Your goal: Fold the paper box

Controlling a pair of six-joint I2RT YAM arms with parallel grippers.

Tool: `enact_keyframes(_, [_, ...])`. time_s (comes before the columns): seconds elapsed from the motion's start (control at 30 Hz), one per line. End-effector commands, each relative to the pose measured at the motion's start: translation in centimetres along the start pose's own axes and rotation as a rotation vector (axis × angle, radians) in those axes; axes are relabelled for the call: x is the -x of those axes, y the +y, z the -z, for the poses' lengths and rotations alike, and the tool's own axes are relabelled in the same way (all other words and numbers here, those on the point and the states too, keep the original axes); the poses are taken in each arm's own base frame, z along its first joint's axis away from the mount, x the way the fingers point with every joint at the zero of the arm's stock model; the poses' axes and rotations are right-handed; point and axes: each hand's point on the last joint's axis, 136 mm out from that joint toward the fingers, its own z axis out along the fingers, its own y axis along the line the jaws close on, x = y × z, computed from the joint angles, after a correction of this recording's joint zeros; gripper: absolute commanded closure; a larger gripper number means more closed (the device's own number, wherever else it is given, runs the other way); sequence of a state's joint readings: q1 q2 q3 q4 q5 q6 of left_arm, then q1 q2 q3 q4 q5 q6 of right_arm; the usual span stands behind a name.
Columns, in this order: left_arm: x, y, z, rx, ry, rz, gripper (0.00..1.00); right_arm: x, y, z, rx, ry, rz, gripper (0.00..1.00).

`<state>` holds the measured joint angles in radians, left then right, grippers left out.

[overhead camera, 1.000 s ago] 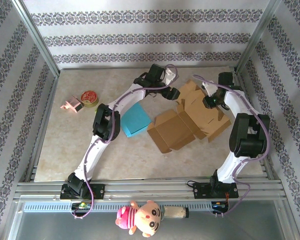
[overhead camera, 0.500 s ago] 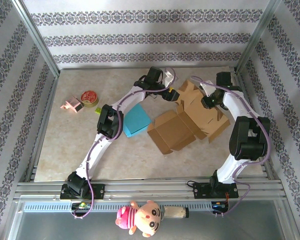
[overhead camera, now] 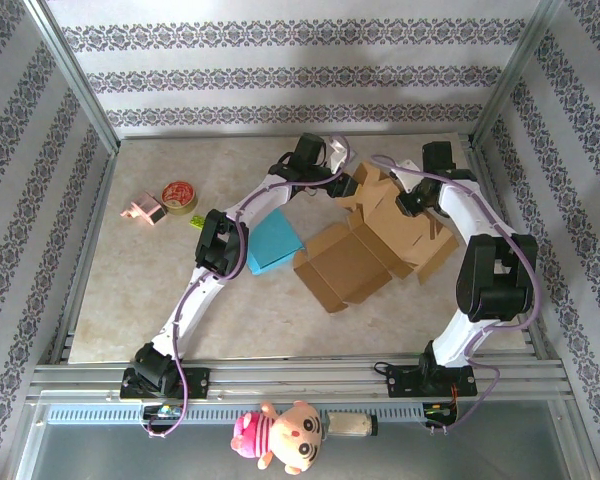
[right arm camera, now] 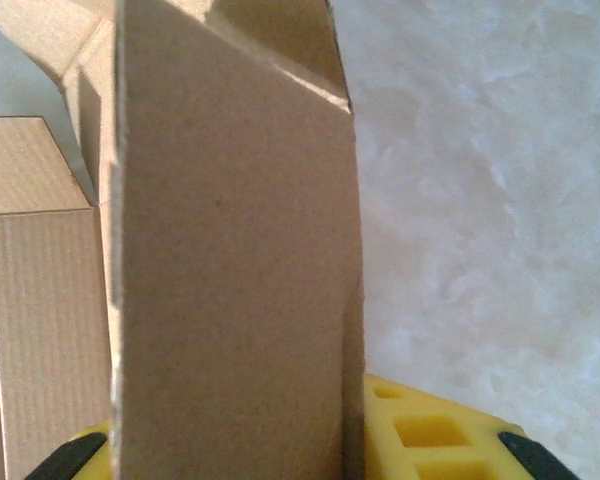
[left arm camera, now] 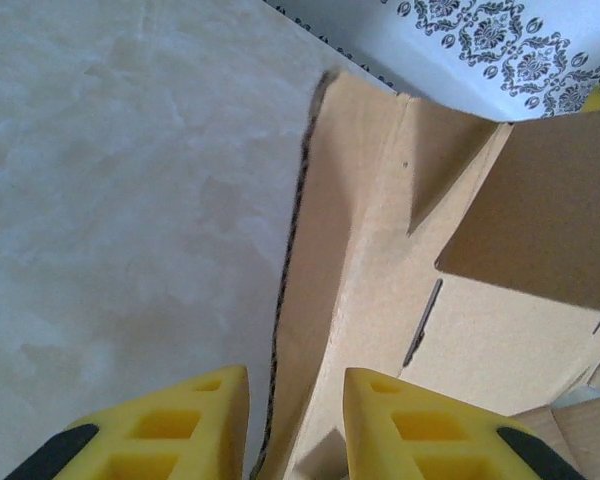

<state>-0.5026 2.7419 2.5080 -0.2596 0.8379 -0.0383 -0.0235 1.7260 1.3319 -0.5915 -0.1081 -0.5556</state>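
Observation:
The brown paper box (overhead camera: 365,250) lies partly unfolded at the table's middle right, its flaps spread. My left gripper (overhead camera: 344,186) is at its far left corner. In the left wrist view the left gripper (left arm camera: 296,385) is closing on a raised flap (left arm camera: 365,240), whose edge runs up between the yellow fingers (left arm camera: 410,430). My right gripper (overhead camera: 412,202) is at the far right side of the box. In the right wrist view the right gripper (right arm camera: 235,420) is part open around an upright flap (right arm camera: 230,250) that hides most of one finger.
A blue sheet (overhead camera: 270,240) lies just left of the box under the left arm. A tape roll (overhead camera: 180,194) and a small pink object (overhead camera: 143,211) sit at the far left. Patterned walls and metal posts enclose the table. A plush toy (overhead camera: 280,433) rests on the front rail.
My left gripper has come down at the box's far left flap and is closing on it. The box has shifted slightly left. The right gripper has stayed part open around the flap and edged left.

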Motion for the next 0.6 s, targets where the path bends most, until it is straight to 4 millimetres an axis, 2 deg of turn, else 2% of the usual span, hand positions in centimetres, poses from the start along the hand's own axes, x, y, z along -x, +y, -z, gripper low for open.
enact_keyframes(0.0, [3.8, -1.8, 2.5, -0.004, -0.059, -0.046, 0.74, 0.7, -1.2, 1.0, -0.064, -0.003, 0.012, 0.72])
enact_keyframes(0.13, [4.5, -3.0, 3.0, -0.016, -0.062, -0.006, 1.00, 0.9, -1.7, 1.3, -0.101, -0.009, 0.006, 0.72])
enact_keyframes(0.3, [4.7, -5.7, 2.7, -0.024, -0.043, 0.045, 1.00, 1.8, -2.7, 1.7, -0.188, -0.042, -0.016, 0.72])
enact_keyframes(0.43, [4.3, -6.0, 2.7, 0.084, -0.034, 0.122, 1.00, 2.2, -3.5, 2.1, -0.276, -0.063, -0.027, 0.72])
enact_keyframes(0.57, [3.9, -7.2, 2.6, 0.134, -0.080, 0.149, 1.00, 2.7, -3.7, 2.7, -0.335, -0.101, -0.019, 0.72])
